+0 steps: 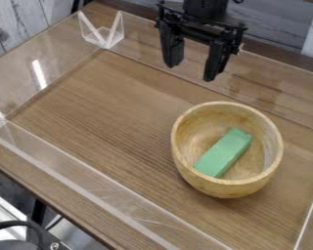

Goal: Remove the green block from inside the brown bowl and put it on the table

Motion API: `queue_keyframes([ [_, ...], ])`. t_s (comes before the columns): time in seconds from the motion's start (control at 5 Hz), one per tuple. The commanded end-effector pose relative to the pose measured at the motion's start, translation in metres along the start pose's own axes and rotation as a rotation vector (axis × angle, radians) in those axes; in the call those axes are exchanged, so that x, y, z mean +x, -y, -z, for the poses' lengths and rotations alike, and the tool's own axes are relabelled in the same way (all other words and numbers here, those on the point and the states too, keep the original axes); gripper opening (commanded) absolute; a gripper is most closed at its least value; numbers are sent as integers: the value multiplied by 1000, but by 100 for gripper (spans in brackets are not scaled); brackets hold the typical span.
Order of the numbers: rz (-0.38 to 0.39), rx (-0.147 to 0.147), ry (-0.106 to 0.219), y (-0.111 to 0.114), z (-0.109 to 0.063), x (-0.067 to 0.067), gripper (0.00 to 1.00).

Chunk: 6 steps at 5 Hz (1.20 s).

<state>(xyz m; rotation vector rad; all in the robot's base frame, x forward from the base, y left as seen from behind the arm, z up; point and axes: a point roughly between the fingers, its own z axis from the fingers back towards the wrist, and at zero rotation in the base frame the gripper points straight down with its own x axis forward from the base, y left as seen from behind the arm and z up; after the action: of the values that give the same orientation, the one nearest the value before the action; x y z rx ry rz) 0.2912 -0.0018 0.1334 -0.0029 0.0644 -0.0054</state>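
Although my one camera looks down from a high angle, I can see the green block (226,153) plainly: it lies flat on the floor of the brown bowl (226,148), running on a diagonal from lower left to upper right, with its whole top face showing. I cannot make out whether its far end touches the bowl's inner wall or merely lies close to it. Nothing else shares the bowl with it. The bowl sits upright on the table (107,107), toward the right side and the nearer half of the surface, and its thick rim hides the lower part of the near inner wall from me.

Above and behind the bowl hangs the gripper (196,54), pointing down, its dark fingers spread wide with nothing between them, well clear of both rim and block. Everything above the gripper's body is cut off by the top edge of my picture, so I see none of the arm.

Low clear walls (67,176) edge the tabletop; they show mostly as pale glints and are hard to trace along the right side. At the far left corner I see a folded clear bracket (105,31).
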Motion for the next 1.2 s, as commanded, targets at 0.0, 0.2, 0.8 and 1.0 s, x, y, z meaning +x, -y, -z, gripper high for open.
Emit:
queue_keyframes([
  [0.0,28,-5,-21,11,9,-5,100],
  [0.2,92,-15,-40,30,21,-15,100],
  [0.8,240,-21,-44,86,51,-21,100],
  [1.0,262,-10,-35,91,62,-18,100],
])
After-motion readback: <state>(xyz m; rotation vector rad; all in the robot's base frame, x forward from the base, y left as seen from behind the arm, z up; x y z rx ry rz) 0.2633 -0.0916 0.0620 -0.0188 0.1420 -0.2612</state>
